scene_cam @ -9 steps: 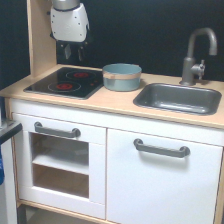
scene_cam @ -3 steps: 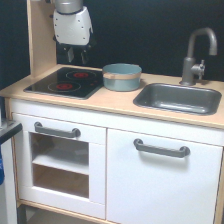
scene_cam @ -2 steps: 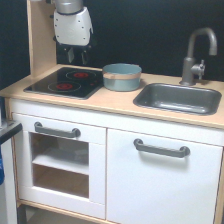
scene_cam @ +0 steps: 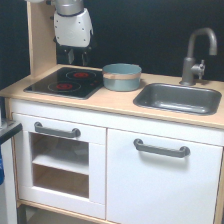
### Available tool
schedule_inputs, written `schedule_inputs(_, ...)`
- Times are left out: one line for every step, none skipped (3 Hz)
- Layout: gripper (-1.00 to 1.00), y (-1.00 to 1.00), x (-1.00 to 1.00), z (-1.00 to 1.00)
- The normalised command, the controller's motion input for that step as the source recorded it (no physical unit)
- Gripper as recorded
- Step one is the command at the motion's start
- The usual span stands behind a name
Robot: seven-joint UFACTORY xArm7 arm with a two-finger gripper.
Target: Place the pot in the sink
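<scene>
Gripper up at ten o'clock, hanging over the back of the black hob, dark fingers pointing down with a slight gap showing between them, nothing held. Moving right, the pot sits upright on the wooden counter, just beside the hob's right edge, mouth facing up; round, so no long axis. Its inside is hidden from here. Over at three o'clock, the sink, basin bare, grey tap behind it.
</scene>
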Motion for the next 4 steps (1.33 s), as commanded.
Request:
schedule_inputs(1.00,-0.05,0.05,-0.05)
schedule_inputs(1.00,-0.03,0.01,-0.06)
schedule_inputs(1.00,-0.02,0.00,-0.02)
schedule_inputs(1.00,-0.01,0.01,-0.04)
